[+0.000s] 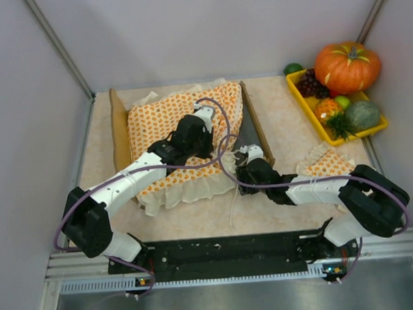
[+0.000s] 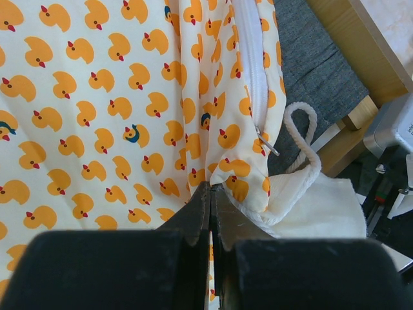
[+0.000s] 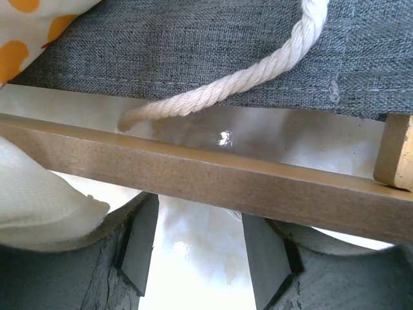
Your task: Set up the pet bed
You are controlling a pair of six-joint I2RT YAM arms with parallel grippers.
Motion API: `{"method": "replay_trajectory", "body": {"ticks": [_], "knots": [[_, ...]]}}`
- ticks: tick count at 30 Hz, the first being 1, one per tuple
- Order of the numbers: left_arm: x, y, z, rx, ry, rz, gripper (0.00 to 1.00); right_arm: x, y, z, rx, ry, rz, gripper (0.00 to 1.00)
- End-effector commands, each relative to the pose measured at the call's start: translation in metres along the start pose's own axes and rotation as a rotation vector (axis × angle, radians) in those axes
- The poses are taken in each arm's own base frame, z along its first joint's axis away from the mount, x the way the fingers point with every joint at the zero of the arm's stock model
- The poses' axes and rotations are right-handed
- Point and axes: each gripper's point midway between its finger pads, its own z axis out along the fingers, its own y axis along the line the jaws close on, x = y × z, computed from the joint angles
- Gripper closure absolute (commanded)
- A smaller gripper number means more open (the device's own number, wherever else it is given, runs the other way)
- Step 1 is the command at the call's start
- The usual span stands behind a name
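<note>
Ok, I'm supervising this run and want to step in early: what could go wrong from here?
1. The left claw pinches the bedspread by a thin fold; pulling may slip it free or drag it askew.
2. The right claw stands open at the wooden rail of the pet bed; closing off-centre could shove the bed.
3. The loose rope nearby could snag a finger.

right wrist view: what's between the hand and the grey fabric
The pet bed's wooden rail, then the end of a white rope; seen in the right wrist view.
</note>
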Motion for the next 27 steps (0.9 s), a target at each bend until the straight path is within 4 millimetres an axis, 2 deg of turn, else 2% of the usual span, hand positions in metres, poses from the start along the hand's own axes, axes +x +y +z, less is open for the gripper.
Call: {"method": "replay_trajectory", "body": {"ticks": [1,3,4,6,7,9,11,13,14,17,18,20,21,23,24,25,27], "knots": [[-0.008,-0.002,-0.005,0.014,-0.016,-0.004,1.0,0.029,-0.015,0.004,0.049,0.104,-0.031,0.48],[-0.007,-0.002,-0.004,0.017,-0.016,-0.005,1.0,0.037,-0.019,0.003,0.059,0.123,-0.025,0.6],[-0.008,-0.002,-0.004,0.02,-0.019,-0.007,1.0,0.043,-0.022,0.002,0.069,0.143,-0.027,0.72],[-0.007,-0.003,-0.003,0.022,-0.017,-0.008,1.0,0.05,-0.026,0.001,0.089,0.168,-0.018,0.82],[-0.005,-0.002,-0.003,0.023,-0.014,-0.008,1.0,0.055,-0.028,0.0,0.097,0.186,-0.025,0.92],[-0.006,-0.003,-0.003,0.026,-0.014,-0.009,1.0,0.064,-0.033,-0.002,0.136,0.208,-0.019,1.0],[-0.005,-0.003,-0.003,0.026,-0.013,-0.009,1.0,0.077,-0.04,-0.008,0.172,0.262,-0.016,1.0],[-0.005,-0.003,-0.004,0.024,-0.013,-0.005,1.0,0.082,-0.041,-0.013,0.198,0.284,0.004,1.0],[-0.005,-0.003,-0.005,0.025,-0.015,-0.005,1.0,0.089,-0.042,-0.023,0.211,0.32,0.02,1.0],[-0.004,-0.002,-0.006,0.024,-0.012,-0.005,1.0,0.091,-0.034,-0.041,0.215,0.349,0.085,1.0],[-0.006,-0.005,-0.008,0.037,-0.018,-0.003,1.0,0.094,-0.032,-0.056,0.201,0.362,0.099,1.0],[-0.006,-0.008,-0.008,0.058,-0.018,-0.002,1.0,0.1,-0.028,-0.069,0.187,0.364,0.165,1.0],[-0.006,-0.017,-0.009,0.11,-0.013,-0.001,1.0,0.106,-0.03,-0.082,0.172,0.374,0.191,1.0],[-0.009,-0.027,-0.01,0.161,-0.012,0.005,0.96,0.114,-0.033,-0.095,0.175,0.381,0.254,1.0],[-0.009,-0.032,-0.01,0.187,-0.009,0.006,0.95,0.128,-0.044,-0.106,0.211,0.415,0.261,1.0],[-0.011,-0.043,-0.011,0.248,-0.007,0.01,0.92,0.124,-0.043,-0.113,0.19,0.387,0.287,1.0],[-0.011,-0.051,-0.009,0.286,0.012,-0.004,0.9,0.126,-0.048,-0.121,0.198,0.375,0.319,1.0]]}}
